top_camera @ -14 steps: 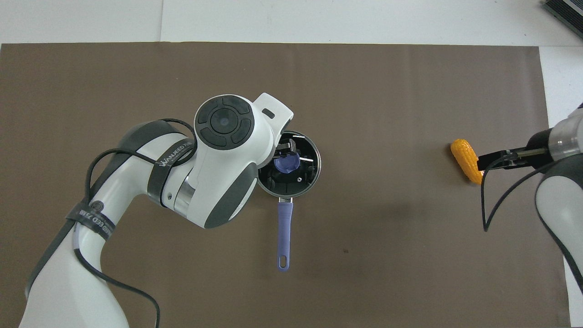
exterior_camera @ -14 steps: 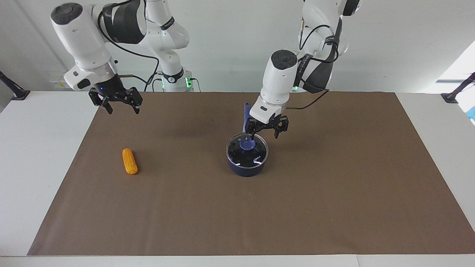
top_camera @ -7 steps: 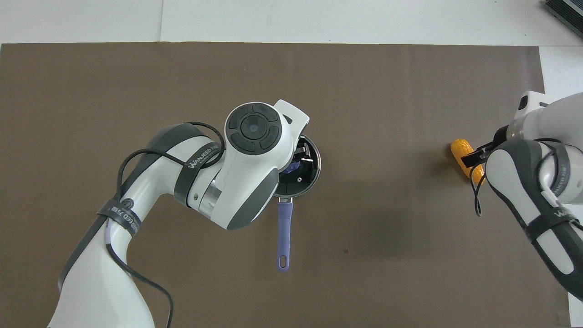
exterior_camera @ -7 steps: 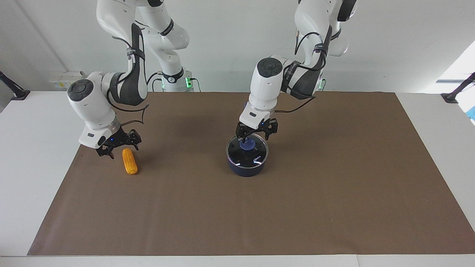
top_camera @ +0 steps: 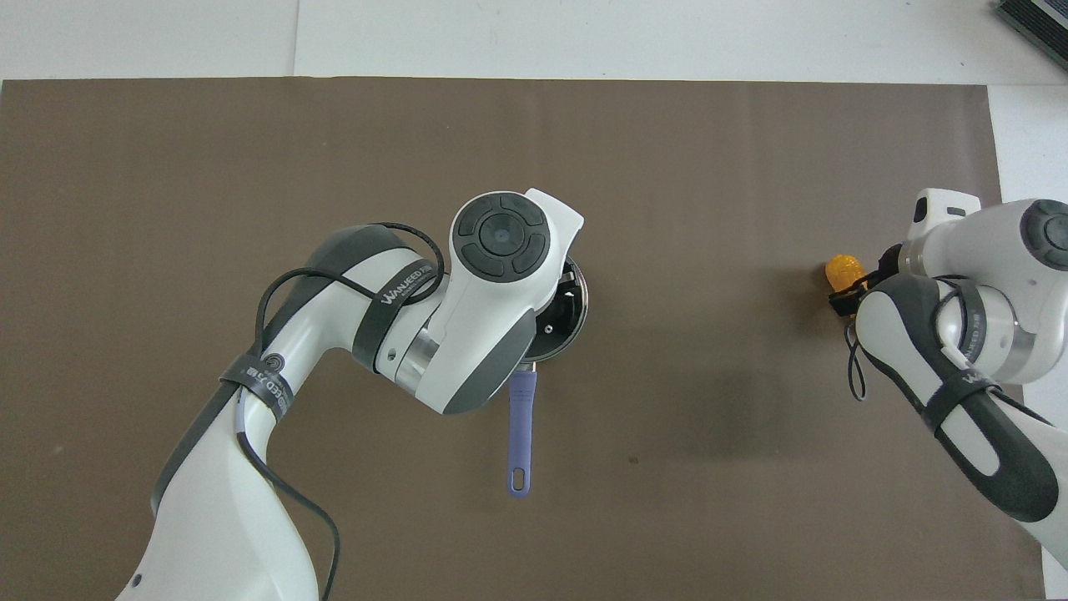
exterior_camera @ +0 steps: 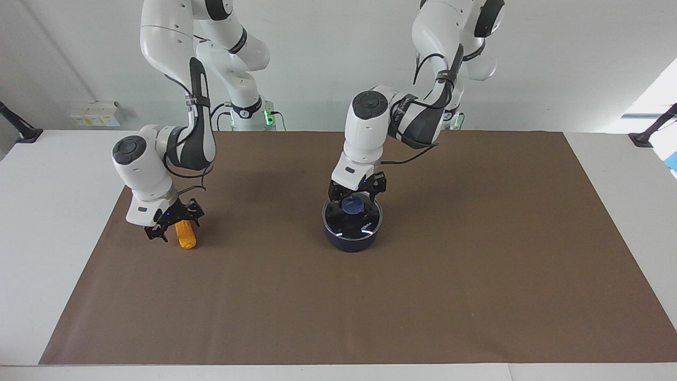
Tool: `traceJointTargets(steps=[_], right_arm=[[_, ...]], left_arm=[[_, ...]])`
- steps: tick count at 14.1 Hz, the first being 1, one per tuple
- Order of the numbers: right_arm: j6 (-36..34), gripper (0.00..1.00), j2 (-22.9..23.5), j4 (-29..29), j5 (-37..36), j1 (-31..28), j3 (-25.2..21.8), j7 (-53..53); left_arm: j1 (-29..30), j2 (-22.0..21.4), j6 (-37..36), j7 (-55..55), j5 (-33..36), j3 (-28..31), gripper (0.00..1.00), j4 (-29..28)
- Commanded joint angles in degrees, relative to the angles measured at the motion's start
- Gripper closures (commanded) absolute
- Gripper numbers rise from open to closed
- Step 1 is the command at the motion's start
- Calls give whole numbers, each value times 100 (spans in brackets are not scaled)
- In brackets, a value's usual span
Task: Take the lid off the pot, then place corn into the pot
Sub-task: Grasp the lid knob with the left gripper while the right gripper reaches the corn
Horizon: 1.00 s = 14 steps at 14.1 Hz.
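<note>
1. Progress. Neither step is complete. The lid (exterior_camera: pixel 352 216) sits on the pot (exterior_camera: pixel 351 237), and the corn (exterior_camera: pixel 185 236) lies on the tabletop (exterior_camera: pixel 476 254), well apart from the pot, toward the right arm's end.
2. Left end effector (exterior_camera: pixel 353 193). Low over the lid, its fingers spread to either side of the blue knob (exterior_camera: pixel 353 205). It is open, and no closure on the knob is visible; the lid grasp is judged to be the step in hand.
3. Right end effector (exterior_camera: pixel 172 225). Down at the corn, its fingers apart and straddling the end of the cob nearer the robots. It is open, and whether the fingers touch the corn cannot be told.
4. Remaining. Close on the knob, lift the lid clear, grasp the corn, carry it over and release it into the pot.
5. Facing view only. Shows the height of both end effectors, the finger spread, the knob between the left fingers, and most of the corn.
6. Overhead view only. Shows the pot's long handle (top_camera: pixel 521 434) pointing toward the robots, hidden in the facing view. Here the left arm's wrist covers the knob and most of the lid (top_camera: pixel 564 315), and only one tip of the corn (top_camera: pixel 841 270) shows past the right arm.
</note>
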Motion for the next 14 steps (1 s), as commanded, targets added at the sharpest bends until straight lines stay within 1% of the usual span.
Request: traceJointTargets(steps=[1, 3, 4, 5, 6, 7, 8, 9, 10, 12, 13, 14], right_arm=[[118, 0, -59, -86, 12, -80, 55, -169], [118, 0, -59, -95, 12, -80, 55, -142], [136, 7, -51, -95, 12, -80, 55, -142], [145, 9, -51, -95, 12, -71, 55, -134], [145, 14, -51, -95, 12, -63, 55, -99], [136, 21, -33, -95, 12, -54, 55, -90], [127, 38, 19, -86, 12, -71, 55, -64], [75, 81, 37, -51, 12, -71, 55, 6], [31, 100, 46, -16, 12, -63, 55, 59], [-214, 100, 81, 168, 64, -62, 64, 138], [-329, 100, 81, 273, 204, -54, 64, 156], [-382, 100, 73, 352, 284, -28, 64, 174]], left_arm=[[-118, 136, -133, -125, 164, 103, 0, 222], [-118, 136, -81, -134, 155, 95, 0, 214], [-118, 136, -89, -134, 147, 95, 0, 213], [-118, 136, -98, -134, 146, 95, 0, 213], [-118, 136, -107, -134, 146, 95, 0, 213], [-127, 136, -107, -143, 155, 95, 3, 222], [-136, 136, -80, -143, 164, 103, 6, 222], [-136, 136, -63, -143, 164, 103, 6, 222], [-136, 136, -54, -143, 164, 103, 6, 222], [-144, 136, -45, -152, 173, 103, 6, 222], [-145, 136, -36, -152, 173, 95, 8, 214], [-145, 136, -36, -152, 173, 95, 12, 213]])
